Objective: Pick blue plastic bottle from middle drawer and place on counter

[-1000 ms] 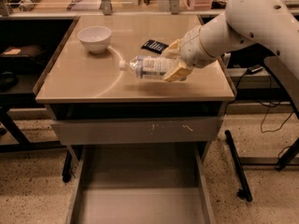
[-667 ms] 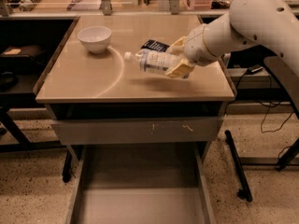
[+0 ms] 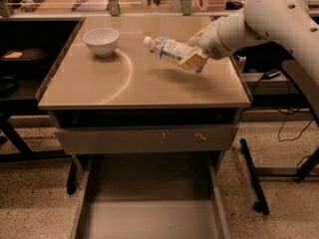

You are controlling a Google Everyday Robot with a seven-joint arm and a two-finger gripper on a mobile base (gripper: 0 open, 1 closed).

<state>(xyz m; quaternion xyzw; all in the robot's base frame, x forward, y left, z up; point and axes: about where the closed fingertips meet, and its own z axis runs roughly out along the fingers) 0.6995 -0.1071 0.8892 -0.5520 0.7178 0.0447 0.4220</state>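
1. Moved sideways since a second ago, the small clear bluish plastic bottle (image 3: 167,49) hangs tilted above the glossy beige counter (image 3: 149,86) — right of the white bowl (image 3: 101,40).
2. The gripper (image 3: 193,59) clamps its base end.
3. Placing step — next calls for lowering, then release; the grey middle drawer (image 3: 149,218) lies open below.

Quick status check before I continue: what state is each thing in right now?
blue plastic bottle: capped, tilted, held above the counter
claw: shut on the bottle, over the counter's right half
middle drawer: pulled open
upper drawer front: closed
bowl: upright, on the counter's left rear
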